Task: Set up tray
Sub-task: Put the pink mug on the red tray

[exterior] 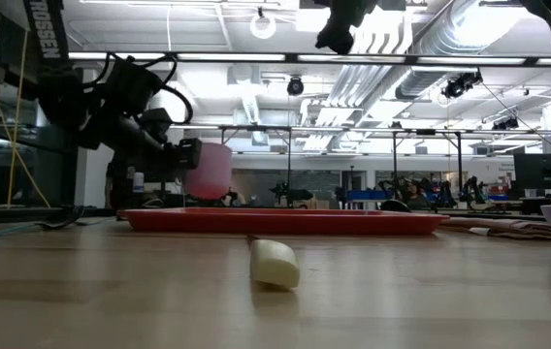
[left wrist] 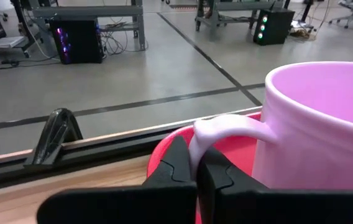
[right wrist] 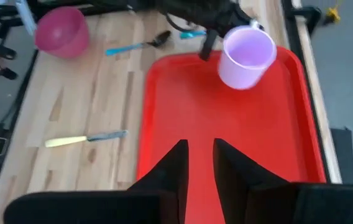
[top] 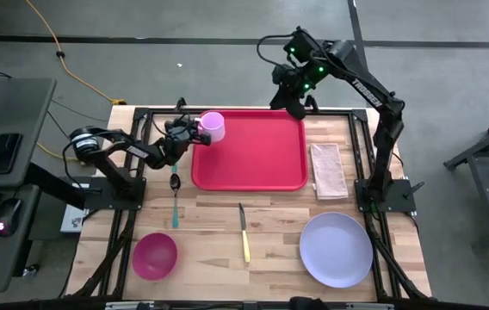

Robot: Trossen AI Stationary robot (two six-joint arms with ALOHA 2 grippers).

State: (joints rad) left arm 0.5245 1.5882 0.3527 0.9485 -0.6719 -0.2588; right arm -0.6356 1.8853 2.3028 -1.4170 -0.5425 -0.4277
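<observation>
Pink ceramic mug [top: 213, 127] hangs by its handle in the left gripper [top: 194, 132], jaws pinched shut on it, just above the far-left corner of the red rectangular plastic tray [top: 253, 159] on the wooden worktop [top: 227, 224]. Placing seems underway; next it likely needs lowering and release. Right gripper [top: 296, 108] hovers over the tray's far edge, jaws slightly apart, empty.

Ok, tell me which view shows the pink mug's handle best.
The left wrist view: the pale pink ceramic mug's handle sits pinched in the left end effector. High view shows only the mug, low its side, right wrist its open top.
</observation>
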